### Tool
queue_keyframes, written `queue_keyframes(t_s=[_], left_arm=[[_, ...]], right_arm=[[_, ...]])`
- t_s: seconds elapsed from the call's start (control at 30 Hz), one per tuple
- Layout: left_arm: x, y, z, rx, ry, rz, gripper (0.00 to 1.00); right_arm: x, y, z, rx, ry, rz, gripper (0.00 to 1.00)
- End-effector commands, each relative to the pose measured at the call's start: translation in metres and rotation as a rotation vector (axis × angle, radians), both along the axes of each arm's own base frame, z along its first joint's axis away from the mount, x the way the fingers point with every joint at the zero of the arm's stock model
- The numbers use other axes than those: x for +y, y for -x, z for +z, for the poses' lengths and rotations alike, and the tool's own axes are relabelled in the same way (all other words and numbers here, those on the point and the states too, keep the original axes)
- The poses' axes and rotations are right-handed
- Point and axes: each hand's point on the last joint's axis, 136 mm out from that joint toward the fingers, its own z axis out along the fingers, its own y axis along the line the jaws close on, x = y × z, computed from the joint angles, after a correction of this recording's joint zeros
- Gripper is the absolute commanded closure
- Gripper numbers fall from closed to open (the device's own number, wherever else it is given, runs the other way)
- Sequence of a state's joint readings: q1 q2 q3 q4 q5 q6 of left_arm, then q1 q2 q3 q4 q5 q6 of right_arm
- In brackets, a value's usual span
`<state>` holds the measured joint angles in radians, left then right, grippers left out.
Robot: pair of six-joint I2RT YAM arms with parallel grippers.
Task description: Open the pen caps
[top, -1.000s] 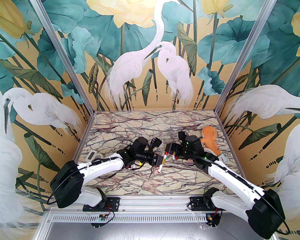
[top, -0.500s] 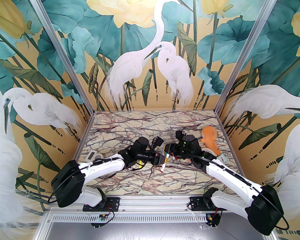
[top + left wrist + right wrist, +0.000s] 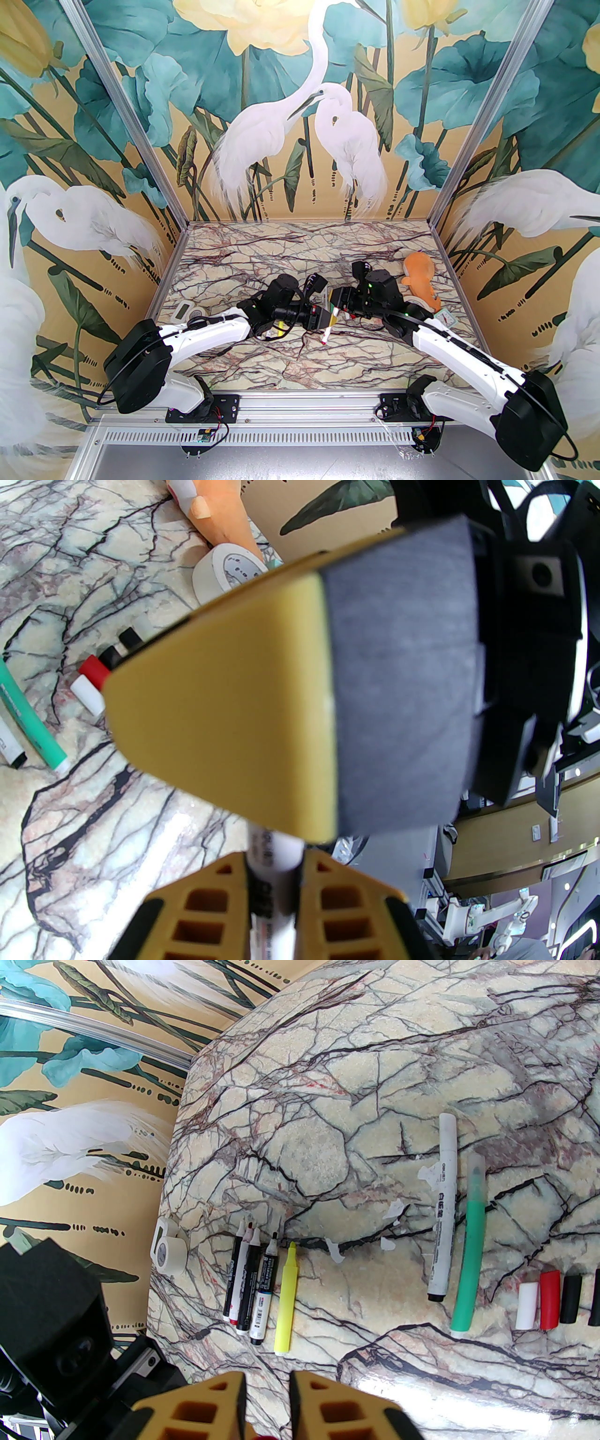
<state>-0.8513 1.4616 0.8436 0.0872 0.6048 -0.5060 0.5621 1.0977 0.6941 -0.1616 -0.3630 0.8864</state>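
The left pincer (image 3: 275, 869) is clamped on the barrel of a white pen (image 3: 274, 843), which is held off the marbled surface (image 3: 375, 1077) to the right of the green pen (image 3: 471, 1241) as seen from the left wrist. The upper end of the held pen is covered there by a broad yellow finger (image 3: 225, 733) of the right pincer (image 3: 266, 1382), so its cap is hidden. From the right wrist, that pincer is seen drawn together to a narrow slit around that end, with a sliver of red between its fingers at the bottom edge. Loose caps are laid in a row just right of the green pen's near end: a white cap (image 3: 526, 1306), a red cap (image 3: 549, 1299), a black cap (image 3: 570, 1299), and a further dark one cut off by the frame. A translucent cap (image 3: 476, 1168) is seen on the green pen's far end. A lettered white marker (image 3: 443, 1213) is laid just left of the green pen and parallel to it. Well to its left, four uncapped markers (image 3: 247, 1283) and a yellow highlighter (image 3: 286, 1297) are lined up side by side, and a tape roll (image 3: 168, 1253) is placed beyond them.
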Motion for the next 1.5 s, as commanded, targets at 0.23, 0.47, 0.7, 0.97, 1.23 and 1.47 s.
queue_keyframes(t_s=[0.23, 0.47, 0.7, 0.97, 1.23, 1.47], left_arm=[[-0.003, -0.003, -0.002, -0.001, 0.0, 0.017, 0.84], [-0.003, -0.004, -0.001, 0.0, 0.005, 0.022, 0.84], [-0.005, -0.004, 0.0, 0.005, 0.015, 0.019, 0.84], [-0.006, -0.001, 0.002, 0.017, 0.052, 0.011, 0.67], [-0.011, 0.001, 0.007, 0.028, 0.096, -0.003, 0.65], [-0.015, 0.006, 0.006, 0.028, 0.096, -0.023, 0.74]], right_arm=[[0.003, 0.004, 0.009, -0.017, -0.015, 0.021, 0.75], [0.004, 0.004, 0.01, -0.017, -0.021, 0.029, 0.76], [0.004, 0.004, 0.012, -0.021, -0.021, 0.026, 0.83], [0.003, 0.004, 0.02, -0.042, -0.038, 0.021, 0.87], [0.011, 0.006, 0.034, -0.07, -0.105, 0.05, 0.87], [0.011, 0.005, 0.036, -0.076, -0.131, 0.04, 0.87]])
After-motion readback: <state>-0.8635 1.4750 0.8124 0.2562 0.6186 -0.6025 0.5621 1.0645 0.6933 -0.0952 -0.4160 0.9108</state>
